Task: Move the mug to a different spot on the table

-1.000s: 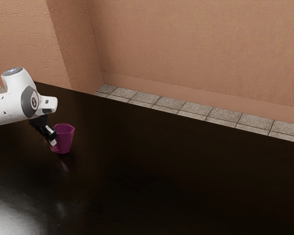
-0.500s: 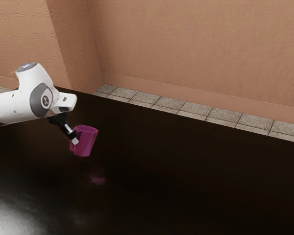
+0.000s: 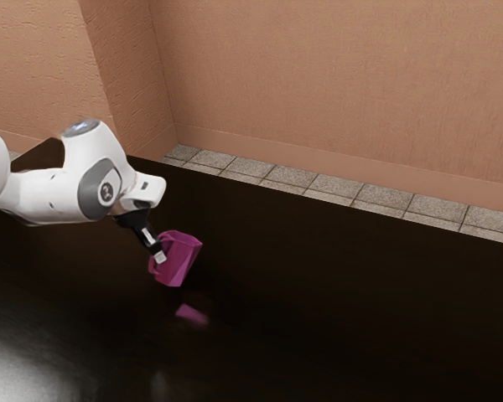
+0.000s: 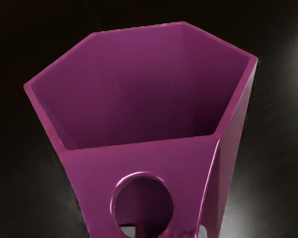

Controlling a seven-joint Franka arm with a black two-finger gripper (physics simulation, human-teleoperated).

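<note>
A purple hexagonal mug (image 3: pixel 176 258) hangs tilted above the dark glossy table (image 3: pixel 335 285), its reflection visible just beneath it. My black gripper (image 3: pixel 155 249) is shut on the mug's side nearest the arm, at the exterior view's left. In the wrist view the mug (image 4: pixel 139 114) sits right under my hand, its empty hollow facing the camera and a round handle hole (image 4: pixel 143 203) nearest the hand.
A strip of grey tiled floor (image 3: pixel 335 186) runs along the table's far edge, below the peach wall (image 3: pixel 318 75). The dark tabletop stretches wide toward the exterior view's right and front.
My arm has carried the mug up off the table and toward the exterior view's right. The mug has tipped further over as it moved.
</note>
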